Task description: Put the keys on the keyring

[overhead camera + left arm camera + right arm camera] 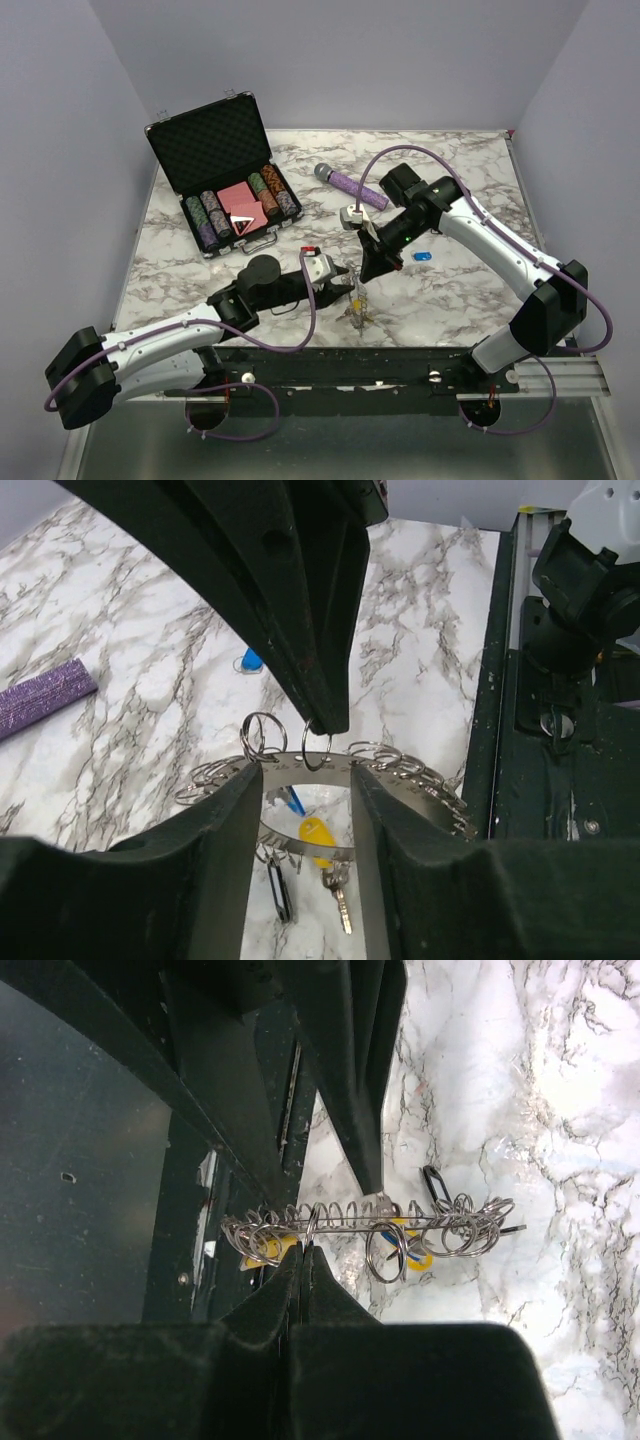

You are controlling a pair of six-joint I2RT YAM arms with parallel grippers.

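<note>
**Spotter:** While your right gripper is pinched shut on one small loop of the keyring, low in the centre of the overhead view, the whole ring seems to depend on a very thin hold.

**Operator:** And my other arm?

**Spotter:** Your left gripper has its jaws partway apart, one finger on each side of the ring's band at the bottom of its own camera view. I cannot tell whether the pads touch metal. If you close it off-centre, I judge it could shove the band sideways and twist the loop out of your right fingertips.

**Operator:** What happens then?

**Spotter:** The ring drops onto the marble table. The yellow key and black key hanging under it could snag in the neighbouring loops. Your two grippers are also crowded nose to nose, so a small shift of either arm could knock them together.

**Operator:** Anything else?

**Spotter:** One blue key lies apart from the ring, right of centre in the overhead view and just beside your right arm. A careless swing there could sweep it off.
</note>
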